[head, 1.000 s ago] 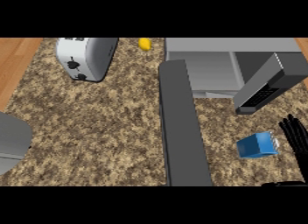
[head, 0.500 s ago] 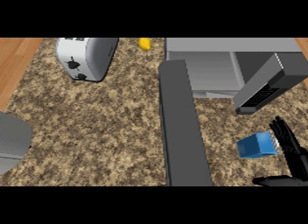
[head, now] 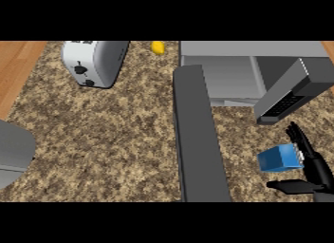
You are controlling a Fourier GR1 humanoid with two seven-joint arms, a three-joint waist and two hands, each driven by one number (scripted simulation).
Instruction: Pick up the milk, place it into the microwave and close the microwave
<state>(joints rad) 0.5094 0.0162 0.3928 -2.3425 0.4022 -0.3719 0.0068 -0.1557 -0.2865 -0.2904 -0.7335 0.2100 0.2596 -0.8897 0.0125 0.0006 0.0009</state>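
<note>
1. So the milk [head: 279, 158], a small blue carton, sits on the granite counter [head: 114, 133] at about 4 o'clock, below the microwave [head: 247, 71].
2. Right hand [head: 315, 163] is spread around it: fingers straight along its right side, thumb under it, not clamped.
3. Microwave door [head: 292, 92] hangs open just right of centre.
4. Toaster [head: 93, 61] sits at 11 o'clock, with a yellow thing [head: 158, 47] beside it.
5. Left hand isn't visible.

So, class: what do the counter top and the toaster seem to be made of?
Counter top: probably granite or similar stone, going by its speckled brown and beige grain. Toaster: likely brushed or polished metal, given its pale silver-grey sheen, with dark knobs; painted plastic cannot be ruled out.
</note>
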